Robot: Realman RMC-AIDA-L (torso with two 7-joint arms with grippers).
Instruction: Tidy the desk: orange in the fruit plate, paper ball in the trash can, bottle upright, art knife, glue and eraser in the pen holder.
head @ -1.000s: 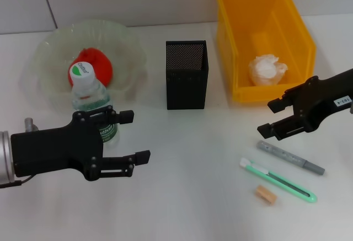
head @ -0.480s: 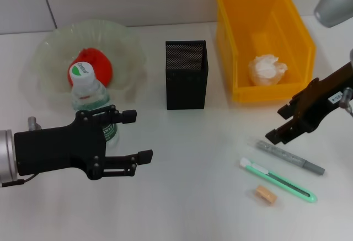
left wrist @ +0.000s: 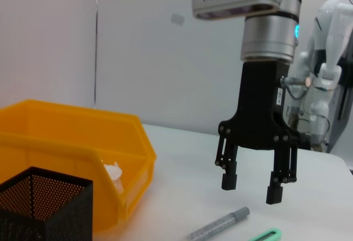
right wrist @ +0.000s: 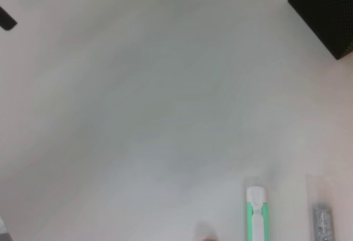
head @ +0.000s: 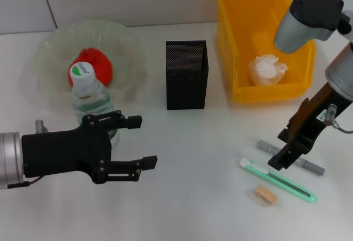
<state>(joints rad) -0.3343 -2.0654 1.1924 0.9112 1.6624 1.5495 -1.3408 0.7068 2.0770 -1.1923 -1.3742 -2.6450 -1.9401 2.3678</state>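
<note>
Right claw [head: 281, 158] hangs with its two fingers apart, pointing down over the grey glue stick [head: 309, 166] and hiding its middle. Left claw [head: 140, 142], also spread and holding nothing, hovers above the white counter [head: 198, 197] just beside the one water bottle [head: 91, 100], which stands upright. One yellow trash can [head: 300, 31] holds one paper ball [head: 266, 69]. One clear fruit plate [head: 55, 48] holds one orange [head: 99, 64], partly hidden behind the bottle cap. One black mesh pen holder [head: 186, 74] stands between plate and can. One green art knife [head: 278, 180] and one small tan eraser [head: 266, 194] lie near the right claw.
</note>
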